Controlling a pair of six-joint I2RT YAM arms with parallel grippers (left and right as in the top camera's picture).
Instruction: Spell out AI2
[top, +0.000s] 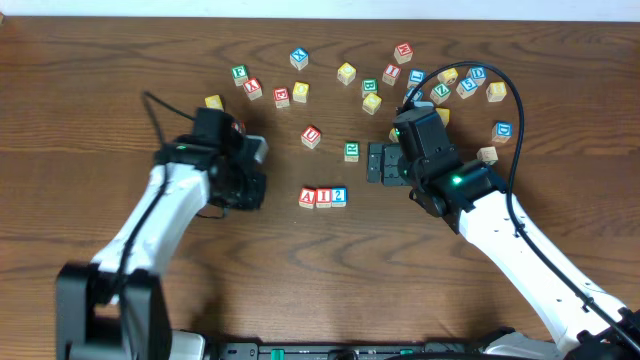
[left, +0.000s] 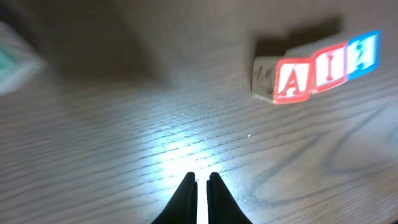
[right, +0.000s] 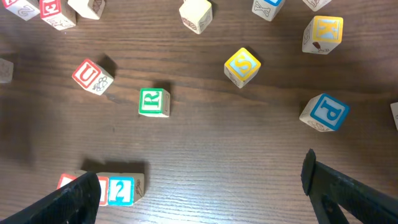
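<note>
AI2 (top: 323, 197) is sitting spelled in wooden cubes.
The red A (top: 307, 197), red I (left: 329, 67) and blue 2 (top: 339, 196) are touching near the green R cube (top: 352, 151); left gripper (left: 203, 186) clenching empty, right gripper (right: 199, 180) released.

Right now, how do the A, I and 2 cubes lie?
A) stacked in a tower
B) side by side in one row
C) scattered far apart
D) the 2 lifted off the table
B: the A cube, I cube and 2 cube sit in one row with neighbours touching, reading A-I-2 left to right in the overhead view.
</note>
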